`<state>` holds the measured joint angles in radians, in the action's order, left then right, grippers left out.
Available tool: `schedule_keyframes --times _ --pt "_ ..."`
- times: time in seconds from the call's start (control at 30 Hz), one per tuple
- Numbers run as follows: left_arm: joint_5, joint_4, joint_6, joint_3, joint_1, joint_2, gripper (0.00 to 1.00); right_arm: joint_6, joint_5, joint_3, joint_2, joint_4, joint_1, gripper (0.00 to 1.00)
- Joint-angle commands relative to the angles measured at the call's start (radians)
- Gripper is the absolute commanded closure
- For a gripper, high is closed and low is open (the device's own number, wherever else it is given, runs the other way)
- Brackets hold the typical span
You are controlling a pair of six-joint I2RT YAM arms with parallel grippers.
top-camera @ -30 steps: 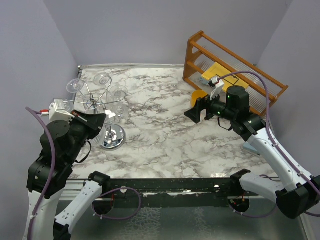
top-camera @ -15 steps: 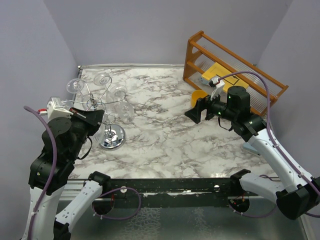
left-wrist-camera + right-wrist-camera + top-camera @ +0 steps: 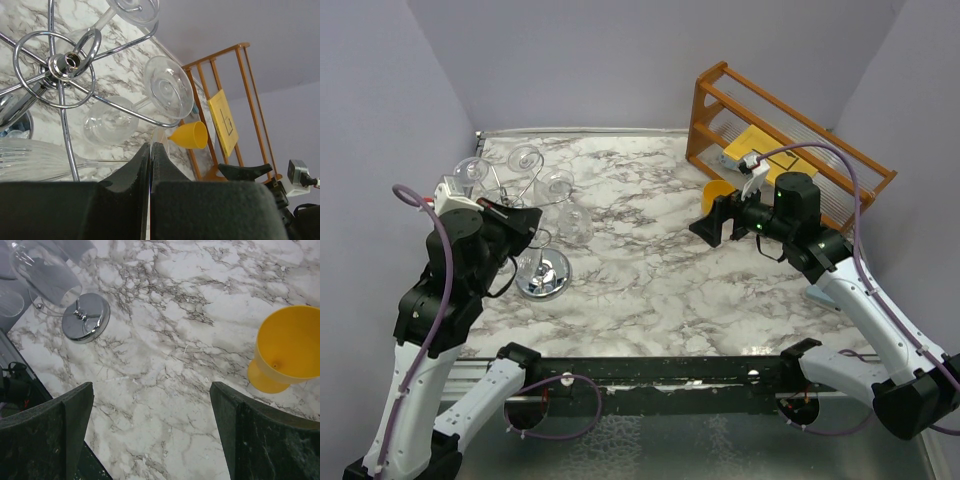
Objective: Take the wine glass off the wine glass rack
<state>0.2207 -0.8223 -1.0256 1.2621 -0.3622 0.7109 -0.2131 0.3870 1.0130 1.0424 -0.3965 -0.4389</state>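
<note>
Top external: left gripper (image 3: 525, 228), fingers pressed together, is recorded beside the wine glass rack (image 3: 546, 274) hung with wine glasses (image 3: 558, 184); right gripper (image 3: 712, 222) is held wide apart, nothing gripped. Left wrist: rack hub is seen upper-left of the fingers; black marks on the yellow card (image 3: 223, 120) cannot be read. Right wrist: chrome base is listed far left, yellow cup (image 3: 287, 347) right.

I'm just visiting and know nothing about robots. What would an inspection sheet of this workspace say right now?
Surface: marble-patterned table.
Job's things: wire wine glass rack on a chrome base, wine glasses hanging from its arms.
Clutter: yellow cup; wooden shelf rack holding a yellow card.
Grippers: left gripper shut, close to the rack; right gripper open above the table.
Cables: purple cables along both arms.
Surroundings: plain lilac walls.
</note>
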Motion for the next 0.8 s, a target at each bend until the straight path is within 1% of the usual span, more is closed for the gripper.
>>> schedule_keyframes --times 0.0,0.3,0.53,0.63,0.77 --pt "-0.041 0.017 -0.019 0.015 -0.003 0.006 1.00 -0.018 0.004 0.030 0.002 0.005 -0.003 0.01" --pt "-0.204 0.087 -0.006 -0.007 -0.003 -0.002 1.00 -0.051 0.025 0.030 0.001 0.002 -0.002 0.01" --pt "-0.368 0.185 -0.075 -0.071 -0.003 -0.039 1.00 -0.124 0.120 0.023 -0.005 0.042 -0.003 0.01" --pt "-0.426 0.228 -0.097 -0.102 -0.004 -0.063 1.00 -0.215 0.198 -0.013 -0.011 0.115 -0.003 0.01" --pt "-0.454 0.301 -0.142 -0.137 -0.003 -0.114 1.00 -0.402 0.362 -0.130 -0.012 0.321 -0.003 0.01"
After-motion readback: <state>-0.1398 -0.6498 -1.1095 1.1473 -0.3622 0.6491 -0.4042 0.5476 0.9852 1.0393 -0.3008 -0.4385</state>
